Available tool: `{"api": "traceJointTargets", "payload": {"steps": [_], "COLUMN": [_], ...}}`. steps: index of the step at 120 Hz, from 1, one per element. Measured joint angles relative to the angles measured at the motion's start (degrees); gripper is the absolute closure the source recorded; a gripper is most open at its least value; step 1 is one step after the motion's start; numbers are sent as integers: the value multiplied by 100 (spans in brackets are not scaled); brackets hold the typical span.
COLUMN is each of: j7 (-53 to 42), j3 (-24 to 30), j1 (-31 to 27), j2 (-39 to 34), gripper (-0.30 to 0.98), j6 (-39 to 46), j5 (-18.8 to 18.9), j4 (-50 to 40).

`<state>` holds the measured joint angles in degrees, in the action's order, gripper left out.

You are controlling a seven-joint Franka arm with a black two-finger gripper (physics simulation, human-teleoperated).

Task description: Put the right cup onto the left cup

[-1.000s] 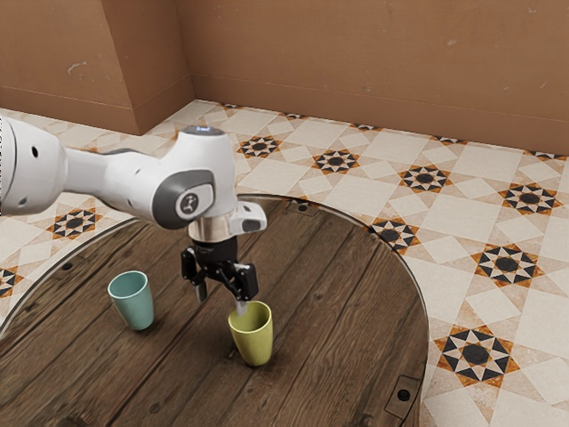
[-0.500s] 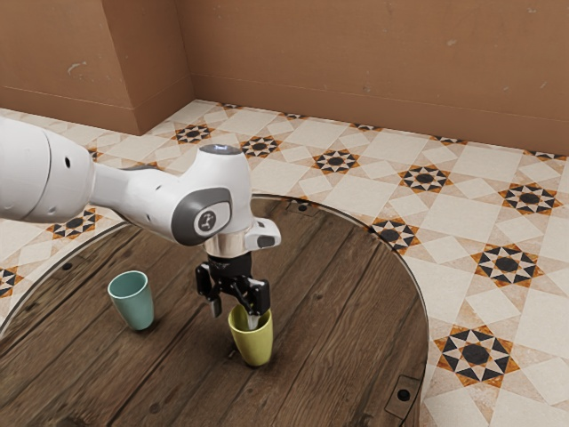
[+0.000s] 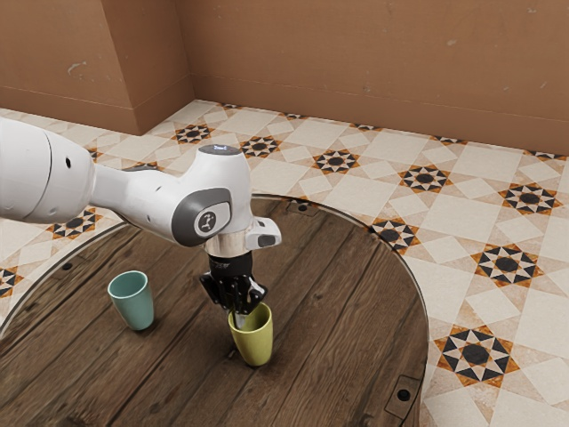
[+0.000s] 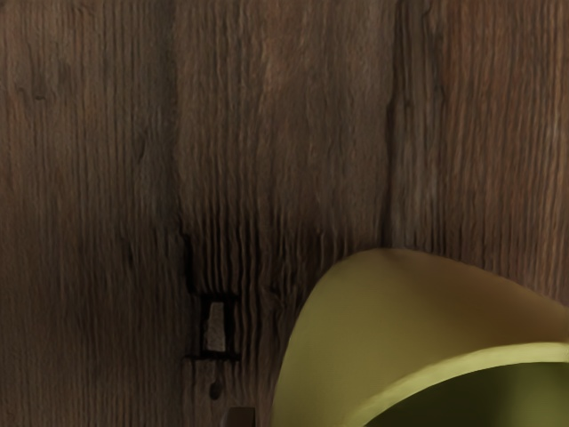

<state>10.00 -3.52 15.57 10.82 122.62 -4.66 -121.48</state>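
My gripper (image 3: 237, 318) has its fingers pinched together at the near-arm side of the yellow-green cup (image 3: 257, 345), shut on that cup's rim wall. The cup stands upright on the table, on the exterior view's right. In the wrist view the yellow-green cup (image 4: 356, 329) shows its outer wall and part of its dark inside. The teal cup (image 3: 133, 305) stands upright and apart from it, on the exterior view's left. The exact contact at the fingertips is partly hidden by the hand.
Both cups are on a round table of dark wooden planks (image 3: 333, 311) with a metal-edged rim. A small metal fitting (image 4: 216, 326) is set in the wood beside the yellow-green cup. Patterned floor tiles and a brown wall lie beyond.
The hand first moved toward the exterior view's right and a little down to the yellow-green cup. Since then its spread fingers have come together at the rim. The teal cup has stayed put.
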Motion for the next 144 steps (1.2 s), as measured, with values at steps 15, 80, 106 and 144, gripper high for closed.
{"api": "traceJointTargets", "payload": {"steps": [15,80,106,144], "j7": [12,72,68,-1], "j3": [1,-25,-27,-20], "j1": [17,-250,-670,-1533], "j2": [-40,-1191,-1410,-1640], "gripper": [74,78,78,78], "j6": [4,-668,-996,-1251], "j5": [28,148,179,237], "j4": [0,242,240,221]}}
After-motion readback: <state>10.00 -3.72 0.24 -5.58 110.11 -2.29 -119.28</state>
